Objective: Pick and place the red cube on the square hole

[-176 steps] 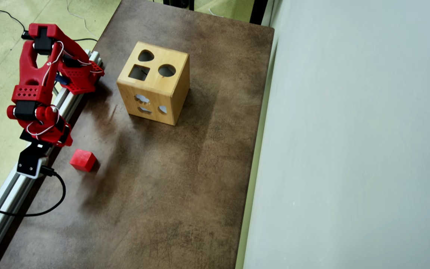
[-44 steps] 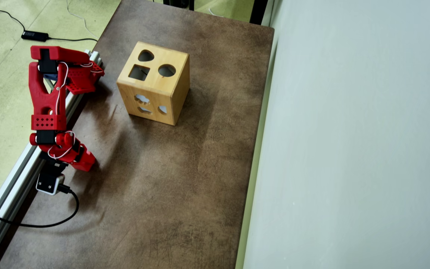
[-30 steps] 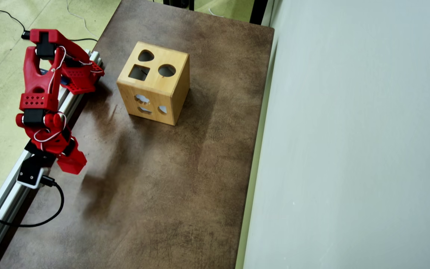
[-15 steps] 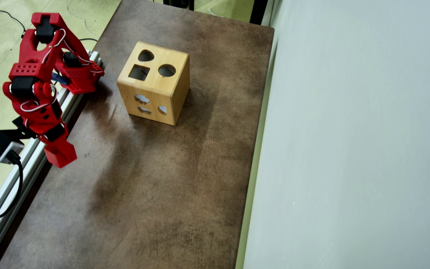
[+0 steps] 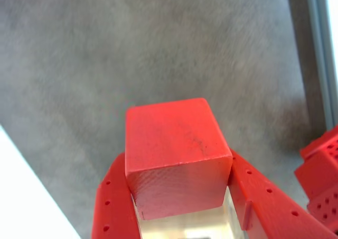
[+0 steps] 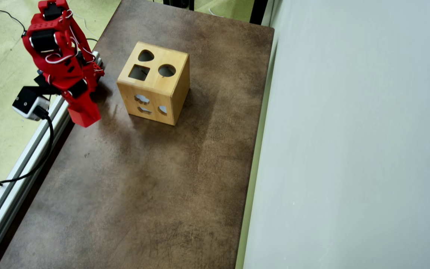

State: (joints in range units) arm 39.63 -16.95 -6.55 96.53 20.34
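Note:
The red cube fills the lower middle of the wrist view, clamped between the two red fingers of my gripper, which is shut on it. Overhead, the gripper holds the cube in the air over the table's left edge, left of the light wooden box. The square hole is a dark cut-out on the box's top, beside a round one and a teardrop-shaped one. Part of the box shows at the bottom of the wrist view, between the fingers.
A brown table top stretches below and right of the box. An aluminium rail runs along its left edge, with a black cable hanging from the wrist camera. A pale wall borders the right side.
The arm lowered onto the cube where it lay, shut on it, then lifted it and swung it up along the left edge toward the box.

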